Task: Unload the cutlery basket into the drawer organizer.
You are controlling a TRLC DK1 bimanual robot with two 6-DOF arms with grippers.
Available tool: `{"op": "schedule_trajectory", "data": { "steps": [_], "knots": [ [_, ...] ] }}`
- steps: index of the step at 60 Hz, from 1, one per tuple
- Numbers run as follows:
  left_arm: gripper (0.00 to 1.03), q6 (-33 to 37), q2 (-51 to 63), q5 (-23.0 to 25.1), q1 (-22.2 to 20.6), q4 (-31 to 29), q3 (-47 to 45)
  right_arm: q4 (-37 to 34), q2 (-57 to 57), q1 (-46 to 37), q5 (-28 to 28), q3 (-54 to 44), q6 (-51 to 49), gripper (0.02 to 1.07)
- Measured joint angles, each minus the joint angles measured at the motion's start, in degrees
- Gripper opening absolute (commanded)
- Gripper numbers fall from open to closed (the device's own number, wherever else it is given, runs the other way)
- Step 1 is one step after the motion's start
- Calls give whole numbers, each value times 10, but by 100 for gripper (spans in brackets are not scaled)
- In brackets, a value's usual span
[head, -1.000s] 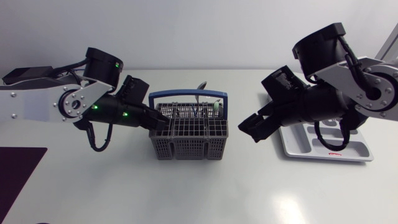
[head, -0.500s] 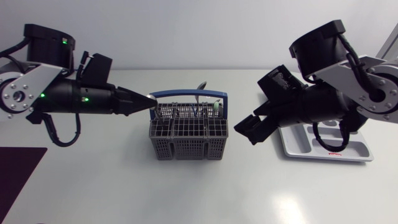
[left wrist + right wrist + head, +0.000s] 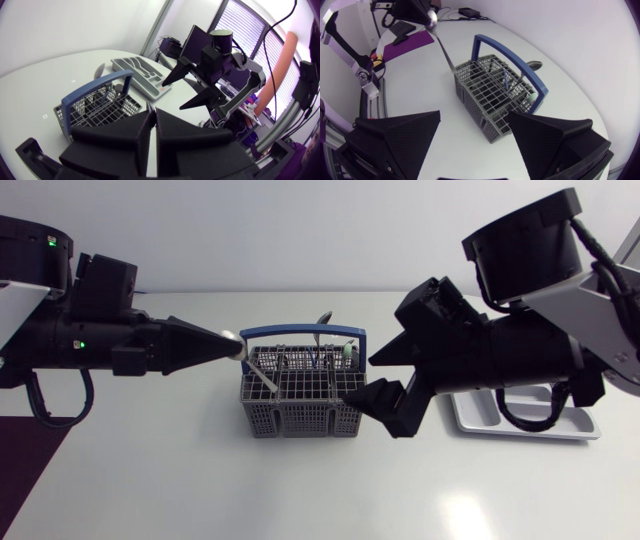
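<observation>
1. The left gripper [image 3: 230, 346] is held level above the table, its fingers closed to a narrow slit. A metal spoon [image 3: 258, 368] is pinched between them at its bowl end.
2. From the left fingertips the spoon's handle slants down and away to the cutlery basket [image 3: 300, 408]. In the right wrist view the spoon [image 3: 442, 47] is seen to end at the rim of the basket's nearest corner.
3. In the left wrist view the left gripper [image 3: 151, 120] is seen with its two wedges almost touching, and the cutlery basket [image 3: 95, 107] lies ahead of and below the tips.
4. The right gripper [image 3: 362, 380] is spread wide and nothing is held in it. Its fingers are just beside the basket's end, opposite the left gripper.
5. In the right wrist view the right gripper [image 3: 474, 117] is seen with its fingers far apart. The cutlery basket [image 3: 490, 95], grey mesh with a blue hoop handle, stands ahead of the gap between them.
6. Several more pieces of cutlery are seen standing in the basket's compartments; one is a spoon.
7. The drawer organizer [image 3: 480, 415], a light grey tray, lies behind the right fingers, partly hidden under that arm. In the left wrist view the drawer organizer [image 3: 137, 70] is beyond the basket, far ahead of the left fingertips.
8. A purple mat [image 3: 30, 460] lies on the table well behind and below the left fingers.
</observation>
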Motion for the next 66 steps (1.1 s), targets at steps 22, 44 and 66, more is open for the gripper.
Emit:
{"op": "schedule_trajectory", "data": {
  "steps": [22, 44, 66],
  "knots": [
    [4, 86, 54, 45, -122, -45, 10, 25, -3, 38, -64, -25, -37, 83],
    [4, 157, 123, 87, -177, -104, 72, 35, -49, 19, -110, -108, -81, 64],
    [3, 169, 170, 87, -205, -137, 119, 47, -80, -3, -146, -124, -92, 51]
  ]
}}
